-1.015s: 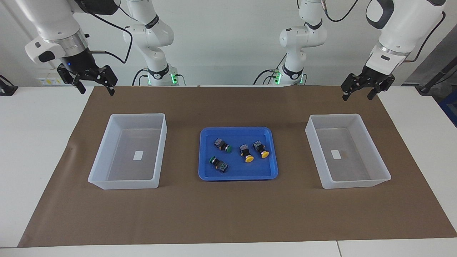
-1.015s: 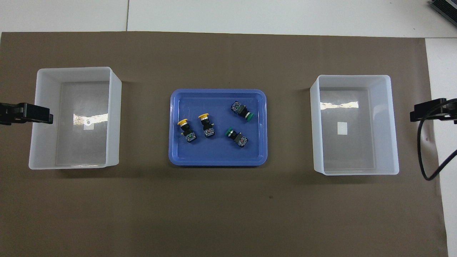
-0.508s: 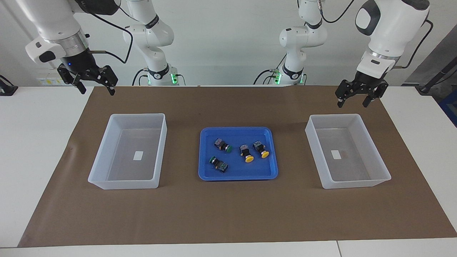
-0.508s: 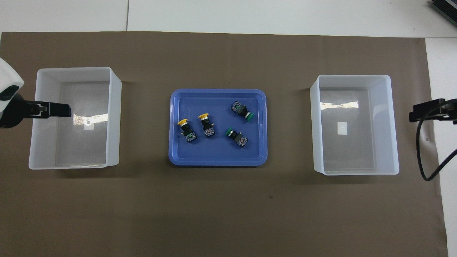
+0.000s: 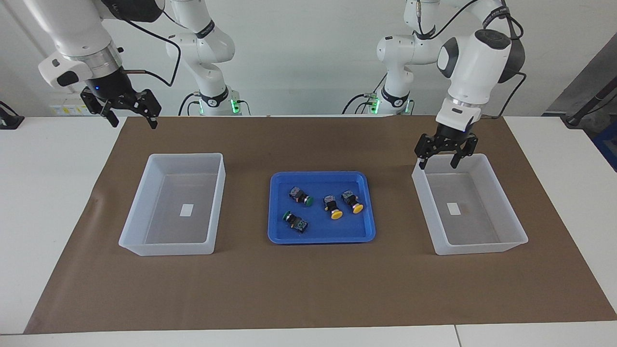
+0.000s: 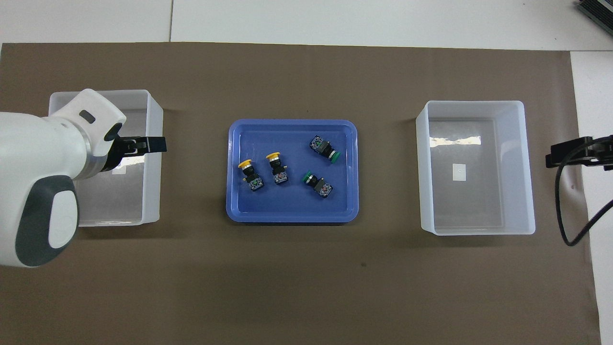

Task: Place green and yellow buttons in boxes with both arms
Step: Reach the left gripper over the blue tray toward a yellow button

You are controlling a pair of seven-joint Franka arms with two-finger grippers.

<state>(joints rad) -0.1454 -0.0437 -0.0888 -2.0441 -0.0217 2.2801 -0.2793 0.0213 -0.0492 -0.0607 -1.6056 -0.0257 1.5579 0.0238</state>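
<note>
The facing view is showing both grippers raised, which the overhead view is hiding. The left gripper [image 5: 447, 156] is hanging spread and empty over a box [image 5: 501, 248]; the right gripper [image 5: 129, 114] likewise over the mat's edge. Four buttons [image 5: 332, 206] are lying in the blue tray [image 5: 320, 238]

White table [image 5: 53, 193] under a brown mat [image 5: 308, 289], before a plain pale wall [image 5: 308, 48].

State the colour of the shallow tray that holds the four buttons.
Blue. The tray shows best in the overhead view, between the two whitish boxes.
</note>
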